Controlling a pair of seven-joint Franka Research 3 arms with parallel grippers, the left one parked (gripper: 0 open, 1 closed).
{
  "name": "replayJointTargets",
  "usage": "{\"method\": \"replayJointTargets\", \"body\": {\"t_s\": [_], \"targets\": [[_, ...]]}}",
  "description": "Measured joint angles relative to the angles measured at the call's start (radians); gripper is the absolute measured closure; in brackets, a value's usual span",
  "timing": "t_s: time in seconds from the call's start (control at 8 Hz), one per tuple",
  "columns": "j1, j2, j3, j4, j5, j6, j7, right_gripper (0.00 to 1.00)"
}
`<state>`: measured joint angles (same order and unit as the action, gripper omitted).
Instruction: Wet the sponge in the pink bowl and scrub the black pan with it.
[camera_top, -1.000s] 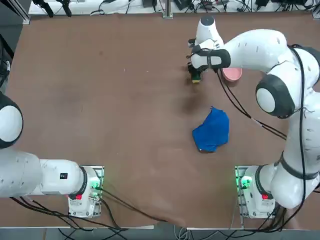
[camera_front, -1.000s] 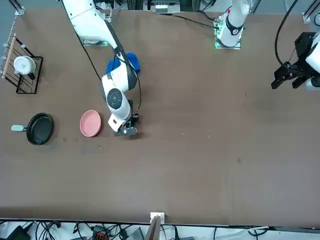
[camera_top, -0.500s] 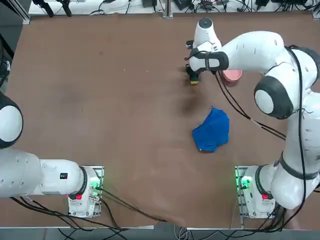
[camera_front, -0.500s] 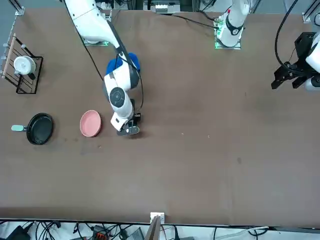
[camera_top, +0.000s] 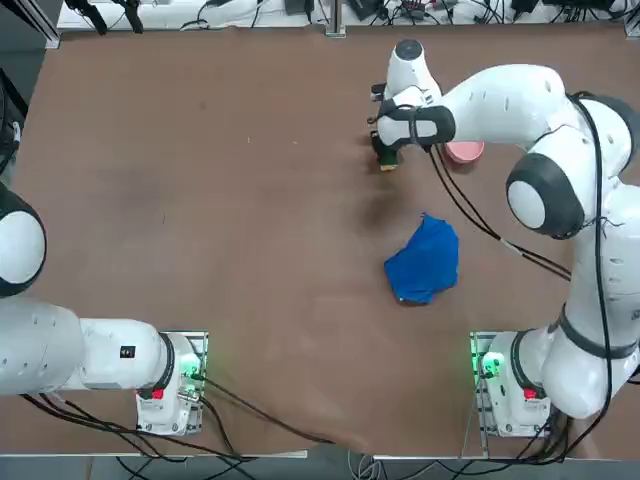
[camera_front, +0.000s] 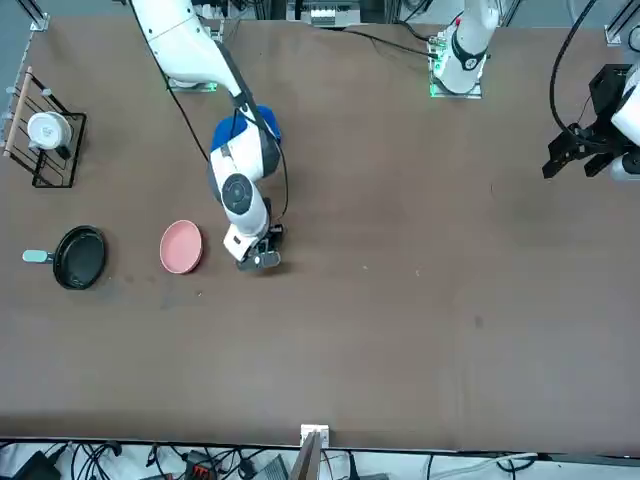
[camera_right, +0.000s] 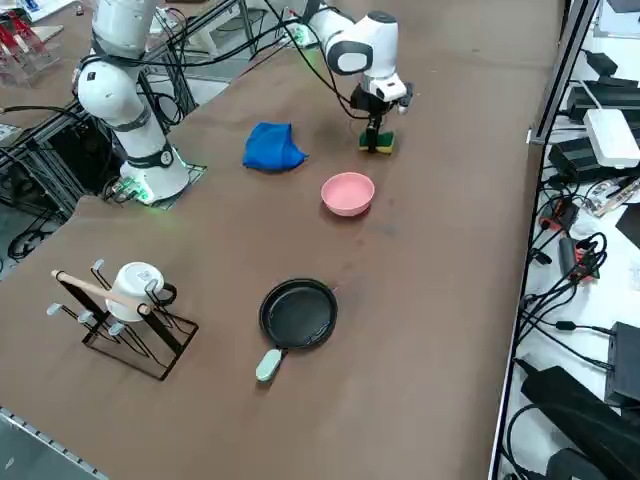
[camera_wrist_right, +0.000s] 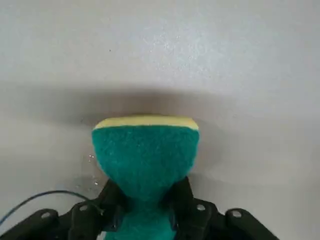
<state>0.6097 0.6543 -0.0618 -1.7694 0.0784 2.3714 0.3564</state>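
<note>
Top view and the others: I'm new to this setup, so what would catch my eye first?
The right claw, shut on the sponge, which bulges green between its fingers, low over the table's far side. Beside it, on the robot's right, sits the pink bowl, the black pan farther out that way; a blue cloth lies nearer the bases.

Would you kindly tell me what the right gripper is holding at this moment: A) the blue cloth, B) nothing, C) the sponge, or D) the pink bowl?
C: in the wrist view the right gripper pinches the green and yellow sponge between its fingers, squeezing it narrow at the grip.
</note>
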Motion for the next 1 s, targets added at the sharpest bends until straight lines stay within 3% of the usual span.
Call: {"method": "replayJointTargets", "body": {"t_s": [0.38,0.75,1.0], "targets": [[0.0,0.004,0.0,0.002,0.001,0.003,0.023,0.0],[-0.002,-0.027,-0.011,0.02,0.001,-0.011,0.031,0.0],[-0.005,-0.107,-0.053,0.037,0.0,-0.095,0.026,0.0]]}}
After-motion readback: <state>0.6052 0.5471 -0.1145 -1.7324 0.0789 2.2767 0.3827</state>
